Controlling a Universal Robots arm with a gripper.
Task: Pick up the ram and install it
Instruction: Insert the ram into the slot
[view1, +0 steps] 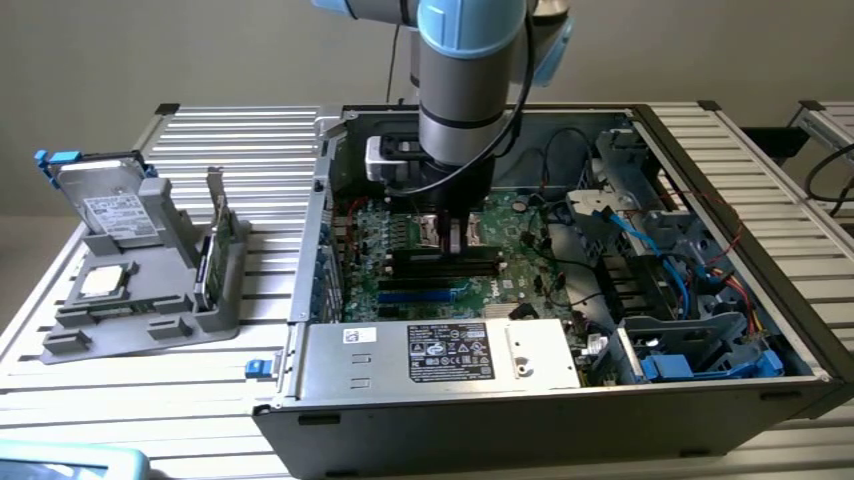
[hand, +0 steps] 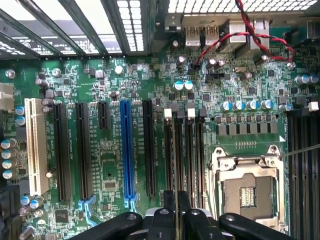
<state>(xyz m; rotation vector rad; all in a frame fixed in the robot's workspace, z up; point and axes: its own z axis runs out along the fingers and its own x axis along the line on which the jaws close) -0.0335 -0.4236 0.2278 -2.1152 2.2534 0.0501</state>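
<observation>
Grips the ram (view1: 447, 263) by its upper edge in the tool (view1: 449, 238), fingers (hand: 162, 222) nearly shut on the thin board. Holds it on its long edge, low inside the open case (view1: 534, 430), down at the black memory slots (hand: 182, 150) of the motherboard (hand: 100, 85). Cannot tell whether seated or merely resting on the slot mouth. Appears in the wrist view as a thin pale edge between the two dark fingers, in line with one slot near the white latches (hand: 167, 113).

Probably risks a jam from any tilt or sideways offset: with the neighbouring slots packed just beside, easy to land on a slot wall or in the wrong channel. Could bend the stick or strain the motherboard by pressing down with the board off its key, or against a latch not swung out. Could end with a one-ended seat from a push at the middle alone. Might also slip or pivot in so narrow a pinch. Works near the open processor socket (hand: 246, 187), hence some danger to its contacts from a skid that way.

Stands well apart from the grey holder (view1: 147, 330) on the tabletop (view1: 134, 400) at the exterior view's left, with the drive (view1: 114, 205) and the silver processor chip (view1: 104, 282) in it, so little threat there.
</observation>
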